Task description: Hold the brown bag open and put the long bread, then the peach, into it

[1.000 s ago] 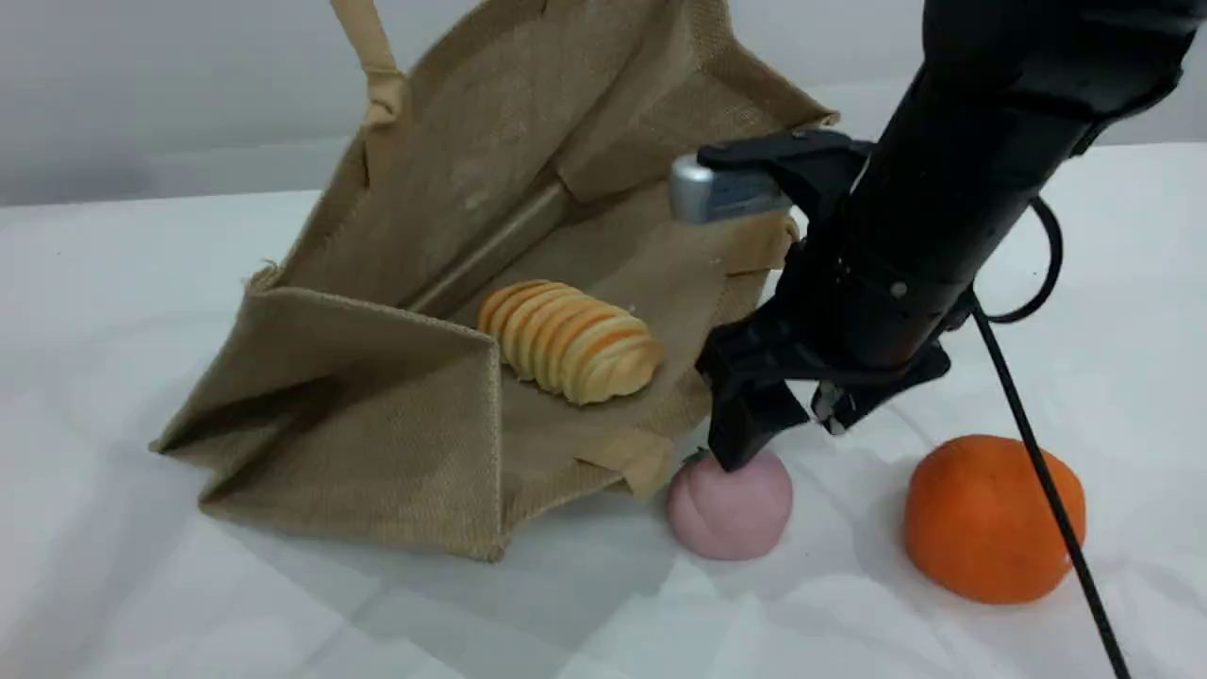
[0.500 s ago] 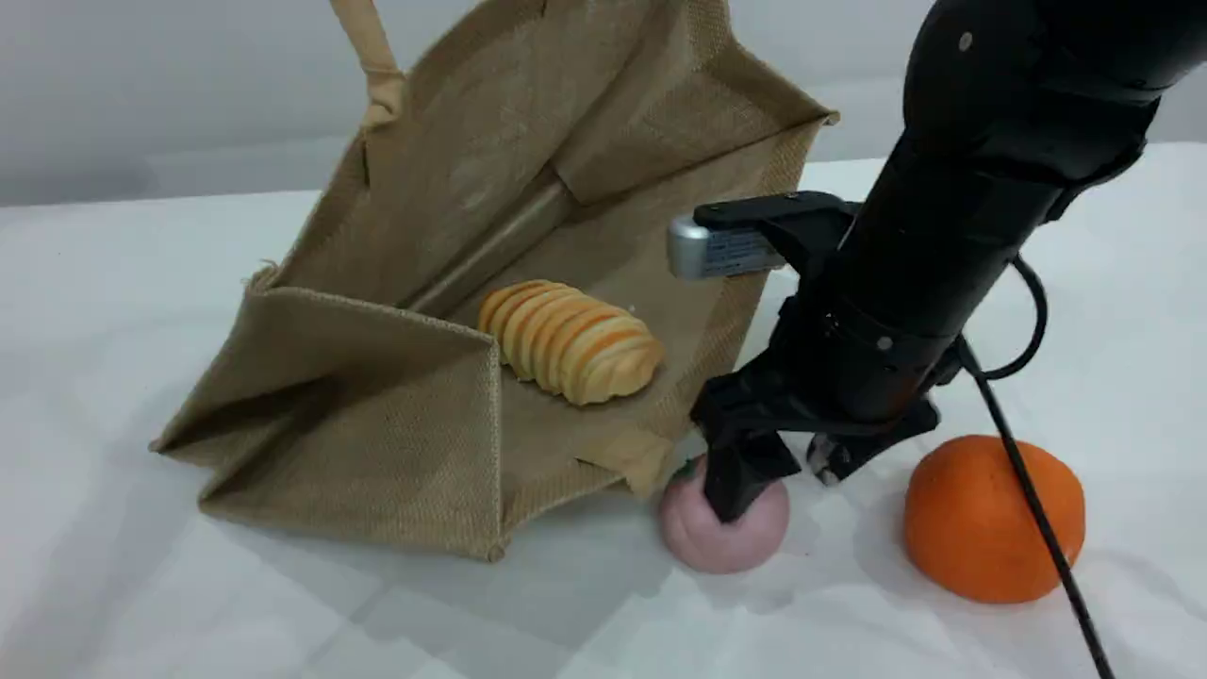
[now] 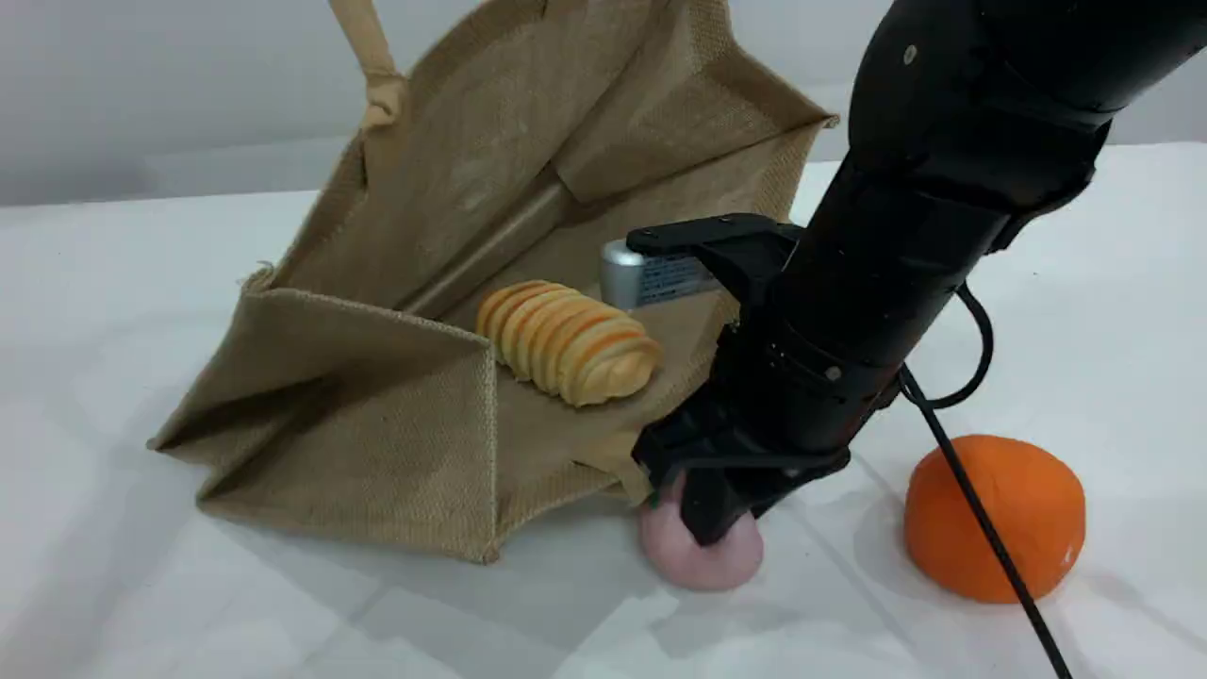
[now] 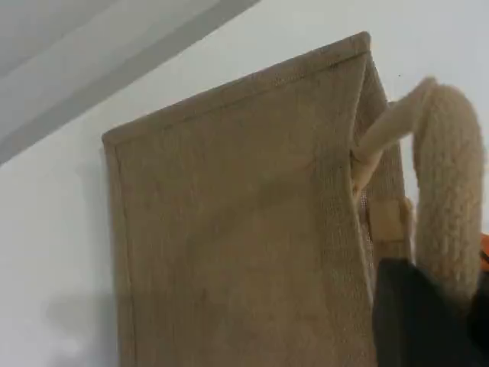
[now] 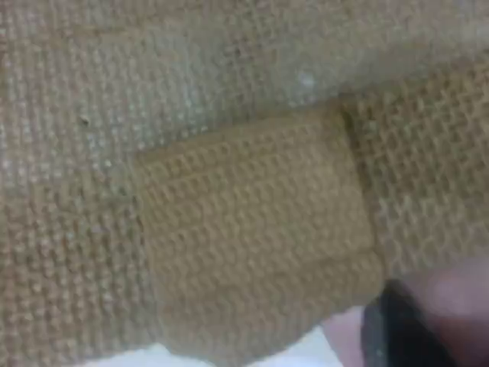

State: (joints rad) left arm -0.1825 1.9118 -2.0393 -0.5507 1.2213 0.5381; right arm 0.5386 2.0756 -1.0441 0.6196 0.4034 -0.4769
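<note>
Right now, squeezing the peach (image 3: 674, 558) on the white table (image 3: 283, 622) with the right gripper (image 3: 707, 519), just beside the open mouth of the brown bag (image 3: 396, 443); clamping its raised beige handle (image 4: 451, 191) tight in the left gripper (image 4: 420, 321); seeing the long bread (image 3: 566, 341) lying inside.

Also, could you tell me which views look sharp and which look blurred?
Scene view: sharp, evenly lit, soft shadow under the brown bag. Left wrist view: the near handle slightly soft. Right wrist view: weave sharp, peach out of focus.
</note>
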